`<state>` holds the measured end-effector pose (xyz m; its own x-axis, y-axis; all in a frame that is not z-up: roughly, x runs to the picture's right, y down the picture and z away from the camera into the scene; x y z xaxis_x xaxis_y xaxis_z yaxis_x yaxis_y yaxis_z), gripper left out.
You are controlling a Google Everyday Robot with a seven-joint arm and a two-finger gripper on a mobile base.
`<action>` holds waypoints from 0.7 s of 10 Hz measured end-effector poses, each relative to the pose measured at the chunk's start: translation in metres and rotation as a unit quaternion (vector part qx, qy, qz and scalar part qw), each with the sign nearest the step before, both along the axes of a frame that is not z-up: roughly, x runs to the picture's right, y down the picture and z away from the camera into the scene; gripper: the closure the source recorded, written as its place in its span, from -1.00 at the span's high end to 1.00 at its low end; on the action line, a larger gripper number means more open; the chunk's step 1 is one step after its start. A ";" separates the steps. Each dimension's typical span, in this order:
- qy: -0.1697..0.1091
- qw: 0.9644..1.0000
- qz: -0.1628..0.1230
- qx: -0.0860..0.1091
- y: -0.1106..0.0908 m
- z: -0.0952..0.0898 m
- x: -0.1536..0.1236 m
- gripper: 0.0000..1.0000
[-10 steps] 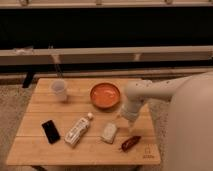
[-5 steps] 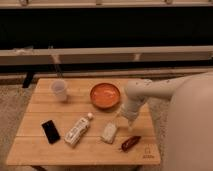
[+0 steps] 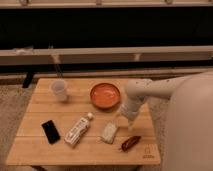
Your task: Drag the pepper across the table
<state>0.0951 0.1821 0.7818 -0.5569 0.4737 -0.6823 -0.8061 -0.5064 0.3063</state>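
The pepper (image 3: pixel 131 143) is small, dark red-brown and glossy. It lies near the front right corner of the light wooden table (image 3: pixel 40 115), just left of the dark logo mark (image 3: pixel 147 155). My gripper (image 3: pixel 126 123) hangs from the white arm that comes in from the right. It is above the table just behind the pepper and to the right of a small white packet (image 3: pixel 109 133). It holds nothing that I can see.
An orange bowl (image 3: pixel 105 95) sits at the back middle, next to the arm. A clear plastic cup (image 3: pixel 59 89) stands at the back left. A lying bottle (image 3: pixel 78 131) and a black phone (image 3: pixel 50 131) are at the front left.
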 end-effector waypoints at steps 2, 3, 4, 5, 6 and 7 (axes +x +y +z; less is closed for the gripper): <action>0.016 1.000 0.005 -0.017 0.013 0.006 0.013 0.30; 0.024 0.999 0.009 -0.027 0.021 0.008 0.023 0.30; 0.033 0.999 0.017 -0.039 0.032 0.009 0.034 0.30; 0.037 0.998 0.023 -0.047 0.039 0.010 0.041 0.30; 0.042 0.997 0.030 -0.055 0.045 0.011 0.048 0.30; 0.050 0.996 0.041 -0.068 0.057 0.010 0.062 0.30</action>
<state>0.1571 0.2394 0.7922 -0.6578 0.3309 -0.6766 -0.7258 -0.5183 0.4523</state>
